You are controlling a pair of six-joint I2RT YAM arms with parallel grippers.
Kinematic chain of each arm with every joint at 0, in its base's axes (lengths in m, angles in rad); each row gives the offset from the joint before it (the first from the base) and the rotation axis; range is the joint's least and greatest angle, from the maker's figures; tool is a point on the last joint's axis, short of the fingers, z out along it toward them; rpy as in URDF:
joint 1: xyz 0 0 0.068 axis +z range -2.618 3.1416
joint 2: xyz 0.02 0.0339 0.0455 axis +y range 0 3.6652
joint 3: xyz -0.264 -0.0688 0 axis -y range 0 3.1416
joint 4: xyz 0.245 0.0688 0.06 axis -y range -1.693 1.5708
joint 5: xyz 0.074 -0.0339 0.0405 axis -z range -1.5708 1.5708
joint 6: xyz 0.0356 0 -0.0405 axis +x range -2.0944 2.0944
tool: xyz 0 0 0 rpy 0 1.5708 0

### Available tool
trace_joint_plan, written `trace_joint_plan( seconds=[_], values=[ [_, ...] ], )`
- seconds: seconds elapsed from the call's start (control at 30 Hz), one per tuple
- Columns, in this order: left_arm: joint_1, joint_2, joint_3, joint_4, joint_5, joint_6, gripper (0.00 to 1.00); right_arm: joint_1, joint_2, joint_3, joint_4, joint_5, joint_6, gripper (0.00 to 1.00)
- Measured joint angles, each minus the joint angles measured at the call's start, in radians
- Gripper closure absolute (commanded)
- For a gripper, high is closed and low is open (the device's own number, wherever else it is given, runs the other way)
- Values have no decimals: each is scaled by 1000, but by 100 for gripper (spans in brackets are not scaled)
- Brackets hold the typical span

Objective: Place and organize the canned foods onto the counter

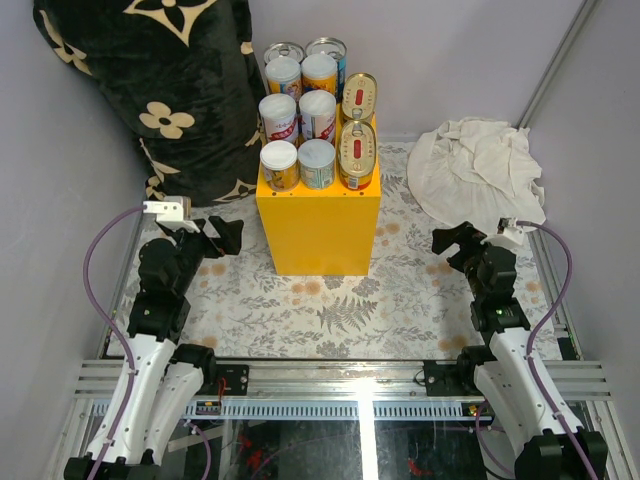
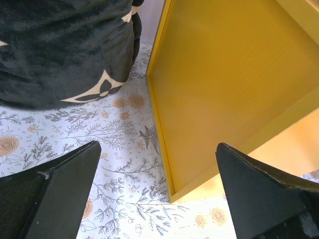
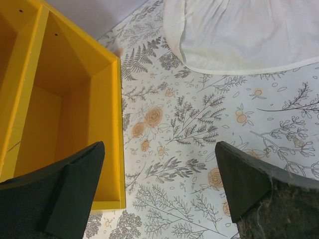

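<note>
Atop yellow counter: canned foods in rows, 2 oval tins at right. L gripper released, empty, left of counter. R gripper same, nr white cloth.

Colours and patterns across the work area.
The cabinet is bright yellow. The cans on it have orange, yellow, white and blue labels with white or silver tops, and two oval tins are gold with red markings. The table has a white cover printed with grey ferns and pale orange flowers. The cushion is black with cream flower motifs, and the rag is plain white.
</note>
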Motion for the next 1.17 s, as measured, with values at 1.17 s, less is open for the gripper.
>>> trace_joint_plan(
  seconds=[1.17],
  values=[
    [0,0,0,1,11,-6,0,0,14,-2,20,-5,0,0]
  ],
)
